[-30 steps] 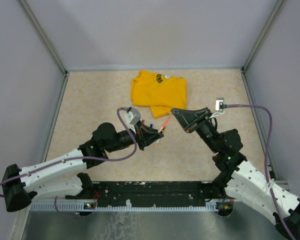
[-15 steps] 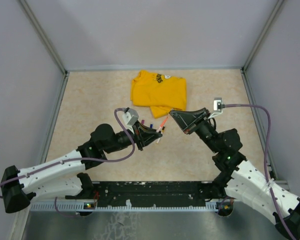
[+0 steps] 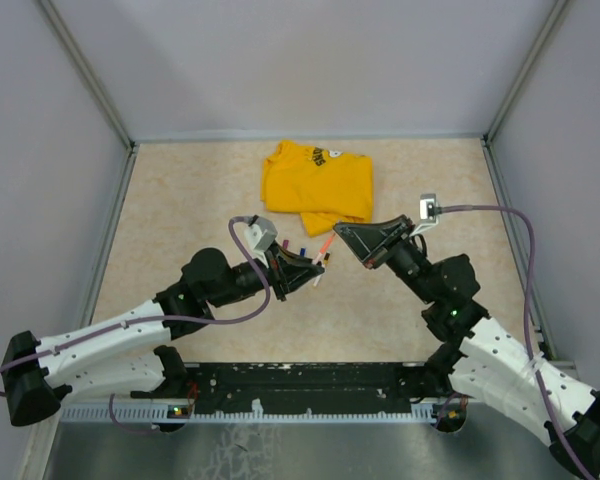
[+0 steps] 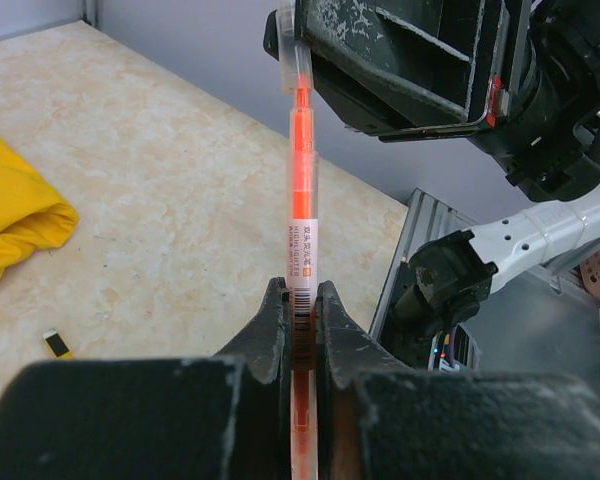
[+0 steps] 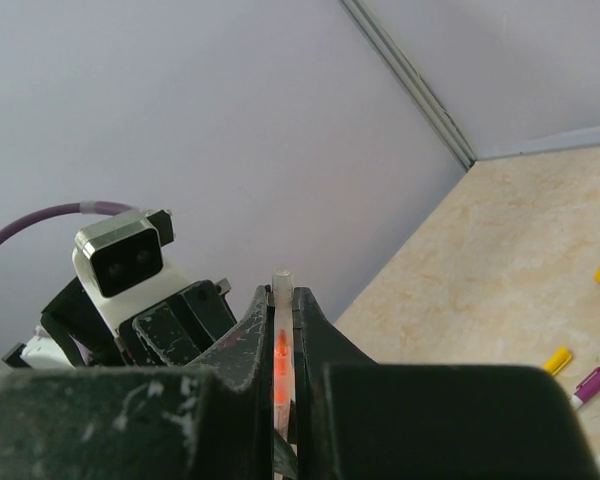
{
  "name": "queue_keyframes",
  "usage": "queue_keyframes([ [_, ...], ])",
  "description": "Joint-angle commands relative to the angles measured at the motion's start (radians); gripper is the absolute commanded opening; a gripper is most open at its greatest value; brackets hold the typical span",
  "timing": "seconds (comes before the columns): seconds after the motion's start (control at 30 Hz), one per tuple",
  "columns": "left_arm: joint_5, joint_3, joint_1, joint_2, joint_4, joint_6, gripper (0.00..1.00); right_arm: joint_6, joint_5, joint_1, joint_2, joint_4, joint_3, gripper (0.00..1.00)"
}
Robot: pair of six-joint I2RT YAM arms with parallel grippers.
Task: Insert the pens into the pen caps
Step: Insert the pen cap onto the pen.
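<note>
Top external first, Sam: what takes up the most room?

The beige table (image 3: 180, 200), Lee. On it a folded yellow T-shirt (image 3: 317, 185) lies toward the far wall, at 12 o'clock from where the two arms meet.

And the arms?

The left arm comes in from 8 o'clock and the right arm from 4 o'clock. The left gripper (image 3: 313, 267) and right gripper (image 3: 342, 234) stand tip to tip above the table, just in front of the shirt.

What is the left one doing?

In the left wrist view the left gripper (image 4: 300, 300) is clamped on the barrel of the orange pen (image 4: 300, 200), which points straight toward 12 o'clock.

Where does the pen end?

Its orange end goes into a pale translucent pen cap (image 4: 298, 60). In the right wrist view the right gripper (image 5: 281, 300) is pinched tight on that cap (image 5: 281, 278), and orange shows through it between the fingers.

Anything smaller?

A loose yellow cap (image 5: 557, 360) and a magenta-capped pen (image 5: 592, 385) lie on the table at 4 o'clock in the right wrist view.
</note>
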Motion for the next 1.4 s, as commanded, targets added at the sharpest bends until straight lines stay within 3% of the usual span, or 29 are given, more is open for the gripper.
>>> queue_keyframes([
  [0.0, -0.017, -0.002, -0.005, -0.011, 0.081, -0.019, 0.0, -0.013, -0.016, -0.004, 0.011, 0.052, 0.019, 0.0],
  [0.7, -0.085, 0.067, -0.005, 0.04, 0.212, -0.008, 0.0, -0.018, -0.093, -0.003, 0.066, 0.106, 0.018, 0.0],
  [0.9, -0.086, 0.069, -0.005, 0.041, 0.197, -0.003, 0.0, -0.017, -0.082, -0.004, 0.049, 0.087, 0.029, 0.18],
  [1.37, -0.094, 0.053, -0.006, 0.026, 0.143, -0.015, 0.0, -0.045, -0.03, -0.004, -0.013, -0.022, 0.056, 0.37],
])
